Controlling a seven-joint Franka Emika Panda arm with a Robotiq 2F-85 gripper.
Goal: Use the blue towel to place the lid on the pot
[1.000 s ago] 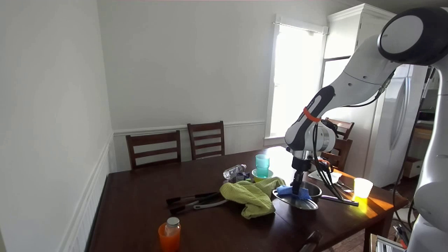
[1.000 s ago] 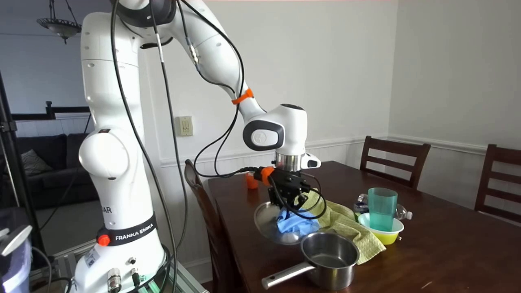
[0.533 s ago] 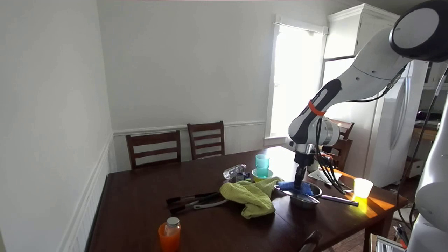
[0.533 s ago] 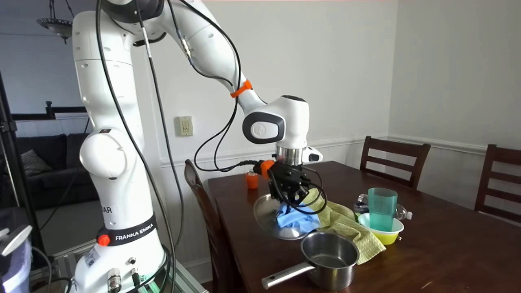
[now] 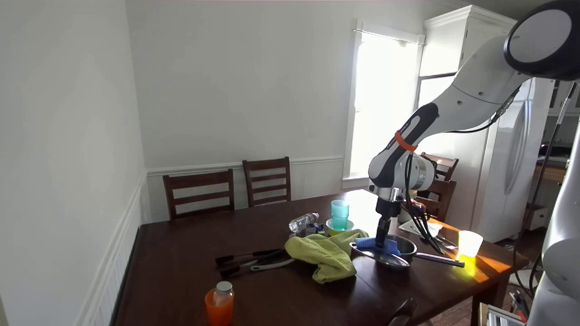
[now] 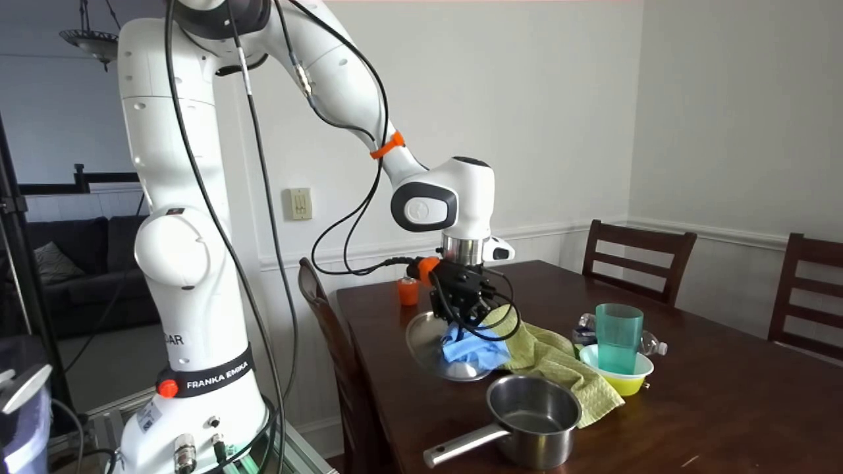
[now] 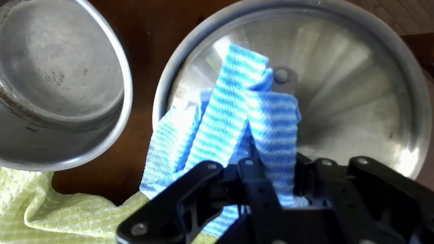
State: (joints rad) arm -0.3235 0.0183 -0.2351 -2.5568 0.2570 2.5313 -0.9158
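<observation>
Narrowly parted, the fingers (image 7: 257,184) pinch the blue towel (image 7: 218,132) between them, above the lid (image 7: 349,88).

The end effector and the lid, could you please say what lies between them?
The wrist view shows the blue towel bunched between end effector and lid.

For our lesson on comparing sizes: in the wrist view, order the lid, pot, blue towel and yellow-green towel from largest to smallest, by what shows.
Largest: lid
Next, unranked: pot and blue towel; the picture's edge crops the pot, the gripper partly hides the towel
Smallest: yellow-green towel, also cropped
</observation>
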